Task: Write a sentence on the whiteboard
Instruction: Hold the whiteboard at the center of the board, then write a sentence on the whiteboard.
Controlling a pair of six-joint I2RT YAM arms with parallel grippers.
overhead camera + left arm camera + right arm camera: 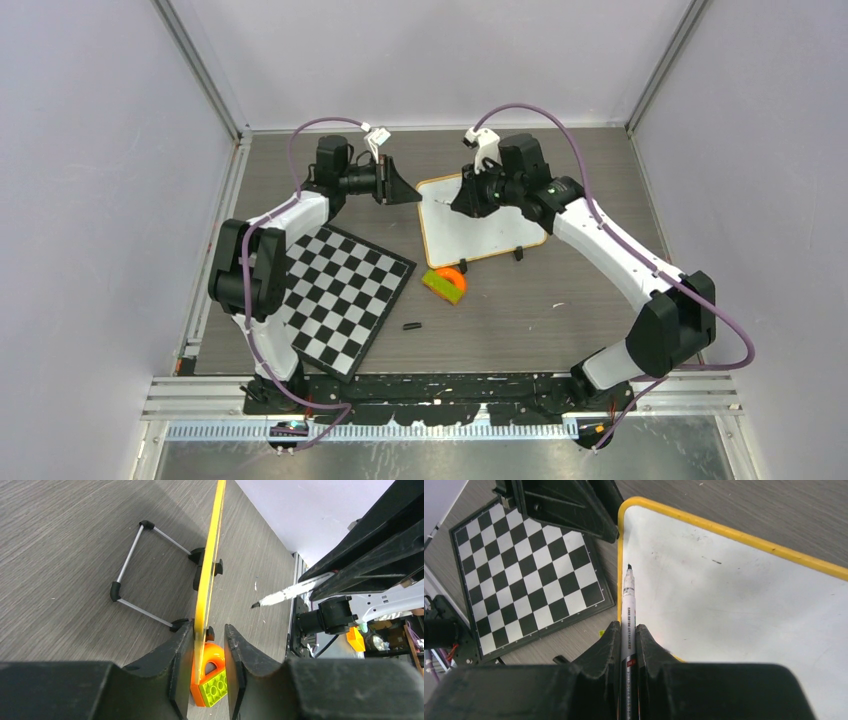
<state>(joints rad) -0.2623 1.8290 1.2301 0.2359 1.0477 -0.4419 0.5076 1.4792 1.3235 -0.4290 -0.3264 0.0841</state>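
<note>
Over the whiteboard (734, 610), close to the rim that faces the chequered board (529, 575), our right tool (627, 626) is pressed together on a marker (628, 600). The marker's dark tip points away from the wrist. Seen from our left wrist, that tip stands a little off the board's white face rather than on it.

At the same rim, our left tool (207, 626) straddles the whiteboard's yellowish frame with its jaws partly spread. One finger (182, 645) lies against the frame, and the other shows a gap on the writing side.

The whiteboard itself stands tilted on the tabletop (560, 320), between our two arms and at the far half of the surface. Its face carries only faint grey smudges. A wire prop (132, 555) reaches out behind the whiteboard. An orange and green toy block (212, 680) sits just beside the whiteboard's near corner. A small black piece (411, 325) lies nearer to us than the block, well apart from the whiteboard.
</note>
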